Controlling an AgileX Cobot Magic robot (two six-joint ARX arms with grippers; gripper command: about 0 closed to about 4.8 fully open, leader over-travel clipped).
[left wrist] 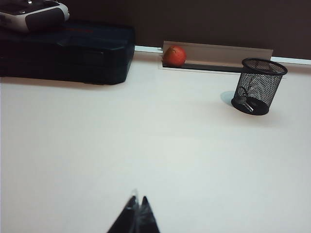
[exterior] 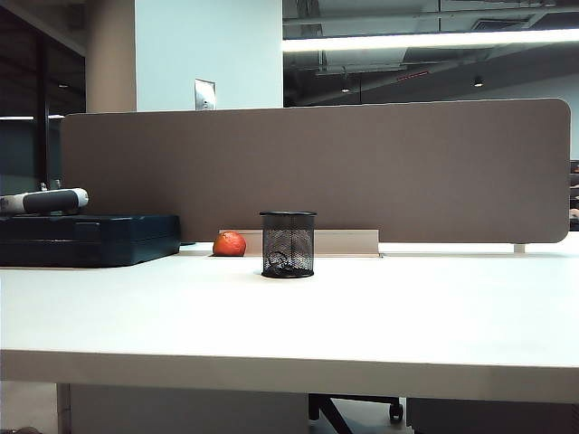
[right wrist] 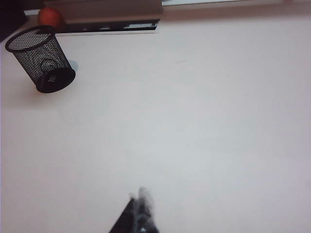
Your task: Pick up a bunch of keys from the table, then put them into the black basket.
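With the bunch of keys (exterior: 279, 264) lying inside the black basket (exterior: 288, 244), both arms are hanging clear above the table (exterior: 289, 316).
Left gripper (left wrist: 137, 206) and right gripper (right wrist: 141, 204) are showing pinched-together, empty tips, likely finished; an orange fruit (exterior: 229, 243) and dark case (exterior: 86, 239) are sitting nearby, blocking nothing.

Small black wire-mesh basket (exterior: 288, 244) stands upright on large flat white table (exterior: 289, 316), mid-table toward brown divider. Inside, at bottom, small dark bunch of keys on metal ring (exterior: 279, 264) rests against mesh wall, visible through see-through sides; ring shows pale.
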